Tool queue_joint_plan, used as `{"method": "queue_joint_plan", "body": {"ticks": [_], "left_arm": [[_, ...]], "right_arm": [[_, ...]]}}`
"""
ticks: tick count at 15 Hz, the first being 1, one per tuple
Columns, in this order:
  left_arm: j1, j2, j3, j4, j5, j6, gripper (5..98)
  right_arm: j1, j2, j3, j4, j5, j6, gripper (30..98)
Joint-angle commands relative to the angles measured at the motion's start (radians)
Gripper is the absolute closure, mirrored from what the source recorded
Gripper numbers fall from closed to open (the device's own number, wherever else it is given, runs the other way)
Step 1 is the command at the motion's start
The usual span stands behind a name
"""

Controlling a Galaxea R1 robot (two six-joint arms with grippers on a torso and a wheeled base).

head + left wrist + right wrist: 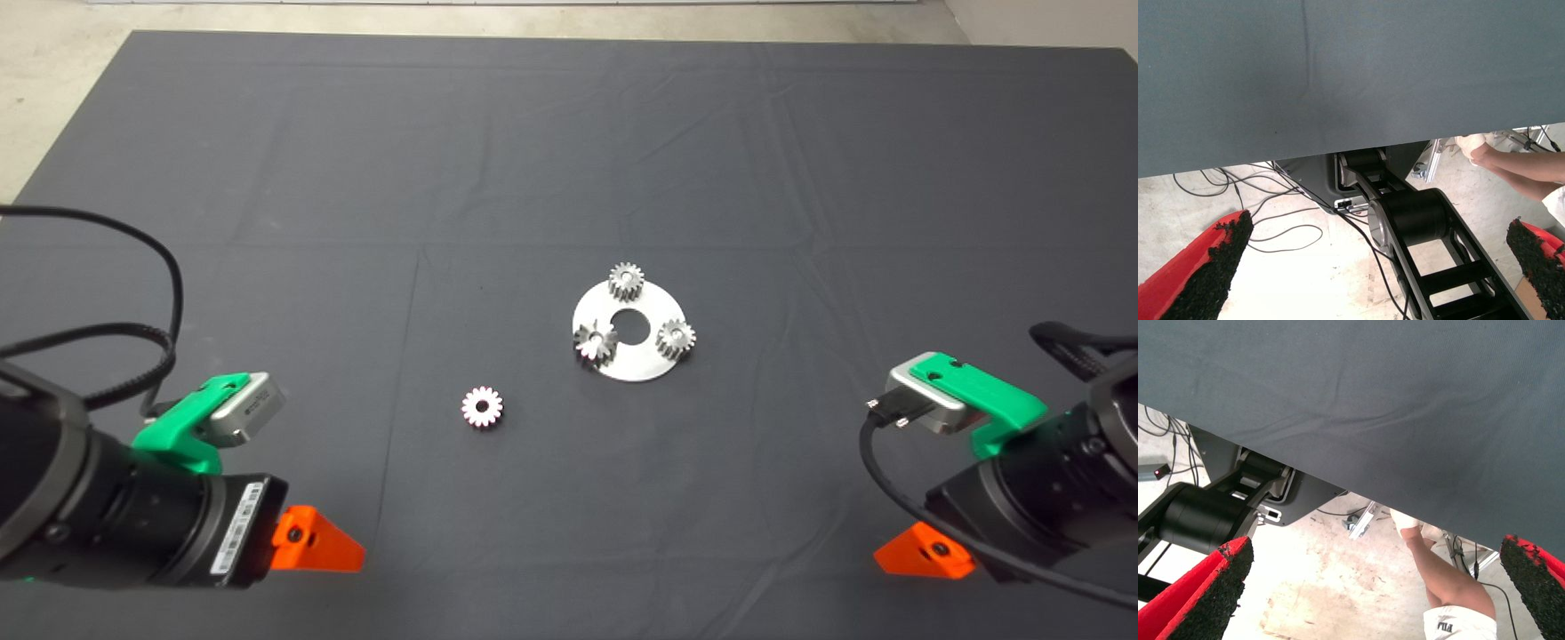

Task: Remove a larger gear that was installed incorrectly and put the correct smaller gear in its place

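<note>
Left gripper (pixel 316 540) parked at the mat's (pixel 569 133) lower left edge, red fingers (pixel 1201 270) spread wide with nothing between them; right gripper (pixel 920 551) parked at the lower right edge, its fingers (pixel 1205 593) equally wide apart and empty. Beyond both, in the wrist views, mat edge, floor with cables, a person's leg (pixel 1441 577). Farther in, near centre, the smaller gear (pixel 482 407) lying flat and alone on the mat — at about 8 o'clock from the round silver plate (pixel 633 360), well apart from it. On the plate, the larger gear (pixel 595 341) at 8 o'clock of the centre hole, darker, with long pointed teeth. Two pale gears there too — one (pixel 676 338) at 3 o'clock, one (pixel 626 281) at 12 o'clock, farthest back.
</note>
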Motion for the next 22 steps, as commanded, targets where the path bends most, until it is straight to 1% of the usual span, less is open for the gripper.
{"method": "queue_joint_plan", "body": {"ticks": [1, 2, 4, 5, 6, 7, 8, 9, 10, 11, 12, 13, 14, 15, 16, 17, 19, 22], "left_arm": [[-0.008, -0.002, 0.011, -0.002, 0.002, 0.003, 5.5], [-0.008, 0.001, 0.009, 0.001, 0.000, 0.003, 5.5], [-0.008, 0.006, -0.021, 0.039, -0.007, 0.004, 5.5], [-0.008, 0.024, -0.085, 0.059, -0.006, 0.007, 5.5], [-0.008, 0.042, -0.136, 0.061, -0.008, 0.017, 5.5], [-0.008, 0.078, -0.170, 0.062, -0.012, 0.046, 5.5], [-0.008, 0.122, -0.188, 0.065, -0.018, 0.056, 5.5], [-0.006, 0.158, -0.206, 0.088, -0.021, 0.054, 5.5], [-0.005, 0.185, -0.230, 0.121, -0.026, 0.052, 5.5], [0.000, 0.210, -0.252, 0.150, -0.041, 0.051, 5.5], [0.018, 0.235, -0.276, 0.182, -0.050, 0.054, 5.5], [0.045, 0.257, -0.310, 0.207, -0.052, 0.058, 5.5], [0.049, 0.276, -0.338, 0.211, -0.055, 0.059, 5.5], [0.049, 0.315, -0.368, 0.217, -0.067, 0.060, 5.5], [0.049, 0.367, -0.412, 0.227, -0.069, 0.062, 5.5], [0.049, 0.421, -0.442, 0.238, -0.067, 0.065, 5.5], [0.049, 0.522, -0.501, 0.240, -0.066, 0.060, 5.5], [0.049, 0.667, -0.621, 0.240, -0.064, 0.059, 5.5]], "right_arm": [[0.021, 0.001, 0.002, 0.031, -0.042, 0.004, 30.8], [0.020, 0.002, 0.002, 0.029, -0.043, 0.004, 30.8], [0.016, 0.002, 0.001, 0.032, -0.043, 0.004, 30.8], [0.015, 0.002, 0.001, 0.033, -0.043, 0.004, 30.8], [0.012, 0.002, 0.001, 0.033, -0.043, 0.004, 30.8], [0.008, 0.002, 0.001, 0.033, -0.042, 0.004, 30.8], [0.005, 0.003, 0.001, 0.033, -0.042, 0.004, 30.8], [0.003, 0.004, 0.001, 0.032, -0.042, 0.004, 30.8], [0.000, 0.004, 0.001, 0.030, -0.042, 0.004, 30.8], [0.000, 0.005, 0.001, 0.030, -0.042, 0.004, 30.8], [0.000, 0.005, 0.001, 0.029, -0.042, 0.004, 30.8], [0.000, 0.005, 0.001, 0.029, -0.042, 0.004, 30.8], [-0.002, 0.005, 0.001, 0.029, -0.042, 0.004, 30.8], [-0.002, 0.005, 0.001, 0.029, -0.042, 0.004, 30.8], [-0.002, 0.005, 0.002, 0.029, -0.042, 0.004, 30.8], [-0.002, 0.005, 0.001, 0.029, -0.042, 0.004, 30.8], [-0.002, 0.005, 0.001, 0.027, -0.042, 0.002, 30.8], [-0.002, 0.005, 0.001, 0.027, -0.042, 0.002, 30.8]]}}
